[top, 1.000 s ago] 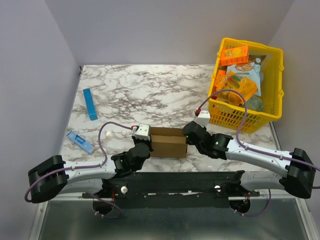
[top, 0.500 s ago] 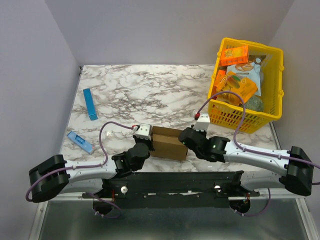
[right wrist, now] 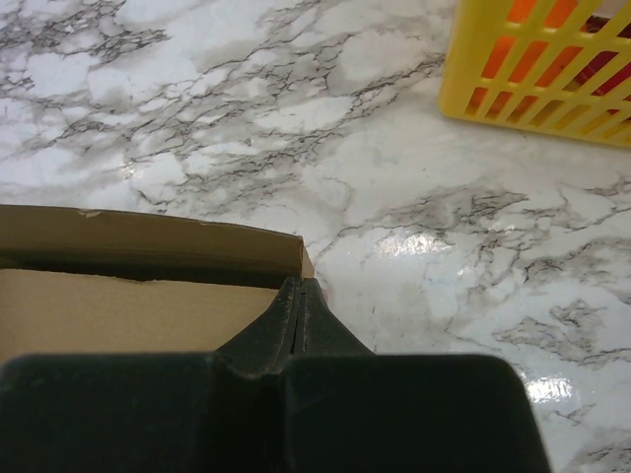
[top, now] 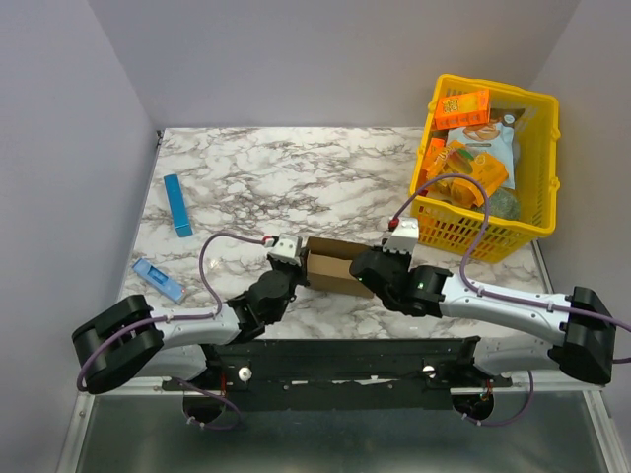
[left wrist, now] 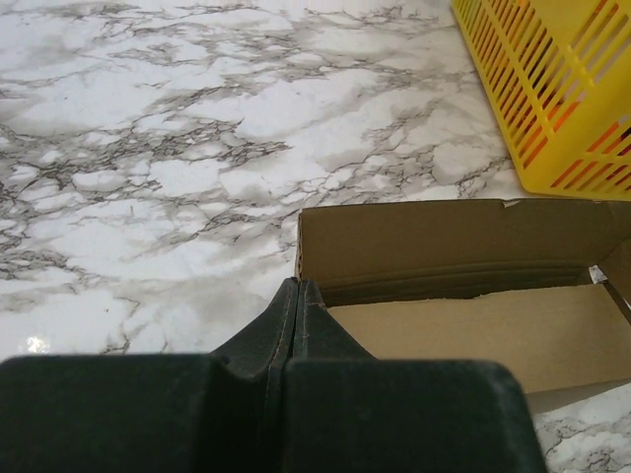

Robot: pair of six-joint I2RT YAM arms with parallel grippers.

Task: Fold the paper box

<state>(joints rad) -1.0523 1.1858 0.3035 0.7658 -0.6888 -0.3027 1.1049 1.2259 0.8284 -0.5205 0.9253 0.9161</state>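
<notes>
Grey-veined white marble covers the worktop (top: 296, 177), which is walled by plain pale panels on three sides. Toward 6 o'clock on it, between the two arms, lies the paper box (top: 333, 268): a small plain brown carton with one long side open, so its bare inside shows in both wrist views. In the top view it lies slightly askew, its left end a little farther from the arm bases than its right.

The left fingers (left wrist: 286, 325) are pressed together with nothing seen between them, their tip at the carton's left end, right at the corner of its open edge. The right fingers (right wrist: 286, 325) are likewise pressed together, their tip at the carton's right-hand corner. Whether either tip truly touches the cardboard or stops just short cannot be told.

At 2 to 3 o'clock a yellow basket (top: 463, 232) stands partly over the worktop's right edge, filled with orange snack boxes (top: 461, 106) and other packets. A slim blue bar (top: 177, 205) lies at 9 o'clock, and a smaller blue packet (top: 158, 280) at 8 o'clock, both well apart from the carton.
</notes>
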